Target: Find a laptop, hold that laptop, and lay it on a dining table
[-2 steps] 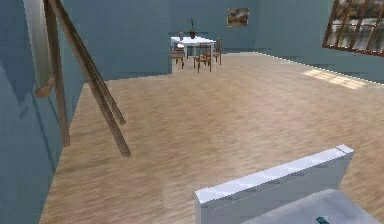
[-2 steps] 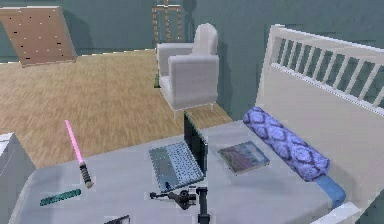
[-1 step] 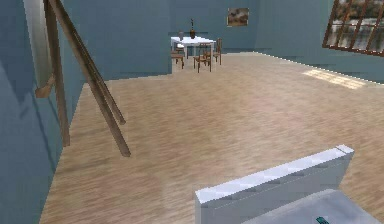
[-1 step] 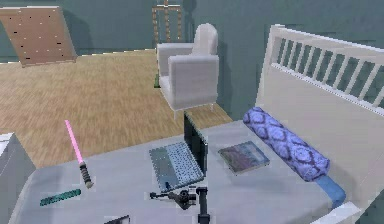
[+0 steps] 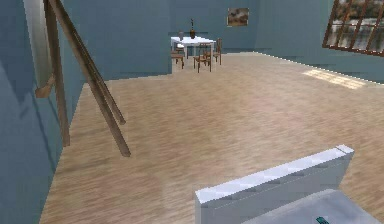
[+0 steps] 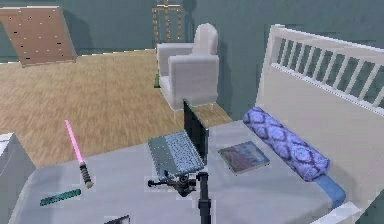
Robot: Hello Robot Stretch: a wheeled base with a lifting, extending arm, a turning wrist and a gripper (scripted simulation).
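The laptop (image 6: pixel 182 148) lies on the grey cover of the bed (image 6: pixel 120 165), lid raised, its dark screen upright at the side toward the headboard (image 6: pixel 330 75) and its keyboard flat on the cover. The arm (image 6: pixel 203 200) rises as a dark bar from the bottom edge of the arm side view; at its far end the gripper (image 6: pixel 165 183) sits just below the keyboard's near edge in the picture. Whether it touches the laptop cannot be told, and how its fingers are set cannot be told either. With the laptop and the bed right behind it, I cannot tell whether it holds anything.

A flat book (image 6: pixel 244 157) lies just beside the laptop, between it and a blue patterned pillow (image 6: pixel 285 145). A pink rod with a dark handle (image 6: pixel 76 150) lies on the cover well apart to the left, with a small green strip (image 6: pixel 60 198) below it. A white armchair (image 6: pixel 190 70) stands on the wooden floor beyond the bed.

In the forward view the dining table (image 5: pixel 193 42) stands far across the wooden floor, with chairs (image 5: pixel 204 60) around it. A wooden easel stands by the wall at the left; a picture (image 5: pixel 238 16) hangs on the far wall; a window (image 5: pixel 355 25) is at the right; the bed's white end board (image 5: pixel 275 185) fills the lower right corner.
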